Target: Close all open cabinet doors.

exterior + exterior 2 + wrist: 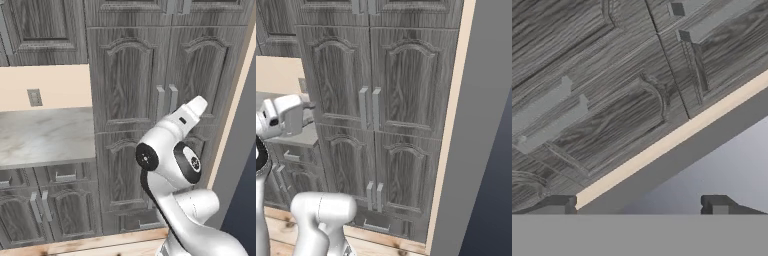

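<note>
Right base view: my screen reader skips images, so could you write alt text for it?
Tall dark grey wood-grain cabinet doors with arched panels fill the frame, all sitting flush and shut, their vertical bar handles paired at the centre seams. A beige-edged grey wall panel runs down the right, and the white robot arm rises at lower left over a wooden floor.

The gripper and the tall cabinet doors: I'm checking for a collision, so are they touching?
Apart. In the hand view the fingers of the gripper rise at the bottom with nothing between them, and the tall cabinet doors lie well beyond them.
</note>
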Controlling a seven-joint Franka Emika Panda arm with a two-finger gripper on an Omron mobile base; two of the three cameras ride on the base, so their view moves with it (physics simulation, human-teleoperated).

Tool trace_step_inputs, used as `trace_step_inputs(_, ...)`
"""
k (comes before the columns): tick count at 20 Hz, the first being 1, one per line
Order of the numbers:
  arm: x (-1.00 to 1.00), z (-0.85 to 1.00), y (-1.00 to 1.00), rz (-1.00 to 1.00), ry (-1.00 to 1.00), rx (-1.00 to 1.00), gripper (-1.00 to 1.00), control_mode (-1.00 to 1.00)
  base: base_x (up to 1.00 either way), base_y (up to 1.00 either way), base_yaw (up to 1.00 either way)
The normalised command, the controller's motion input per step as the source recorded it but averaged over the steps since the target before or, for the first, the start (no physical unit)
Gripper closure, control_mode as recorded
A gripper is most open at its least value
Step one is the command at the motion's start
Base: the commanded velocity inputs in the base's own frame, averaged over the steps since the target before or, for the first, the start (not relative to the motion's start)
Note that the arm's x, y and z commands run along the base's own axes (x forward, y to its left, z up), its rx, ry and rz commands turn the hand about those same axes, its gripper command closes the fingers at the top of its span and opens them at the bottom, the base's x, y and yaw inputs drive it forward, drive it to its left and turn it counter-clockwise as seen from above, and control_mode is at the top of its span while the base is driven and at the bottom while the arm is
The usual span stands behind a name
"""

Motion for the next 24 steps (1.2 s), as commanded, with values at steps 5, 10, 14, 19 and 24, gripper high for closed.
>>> trace_step_inputs(5,-0.48,-0.31,-0.03,-0.01,0.00,0.06,-1.00,-1.00,0.00,0.00,0.00)
trace_step_inputs(10,-0.22,-0.15,-0.02,-0.02,0.00,0.05,-1.00,-1.00,0.00,0.00,0.00)
trace_step_inputs(14,-0.14,-0.01,-0.10,0.00,0.00,0.01,-1.00,-1.00,0.00,0.00,0.00)
trace_step_inputs(19,-0.38,-0.11,-0.50,0.00,-0.07,0.01,-1.00,-1.00,0.00,0.00,0.00)
trace_step_inputs(24,-0.46,-0.14,-0.54,0.00,-0.07,0.02,-1.00,-1.00,0.00,0.00,0.00)
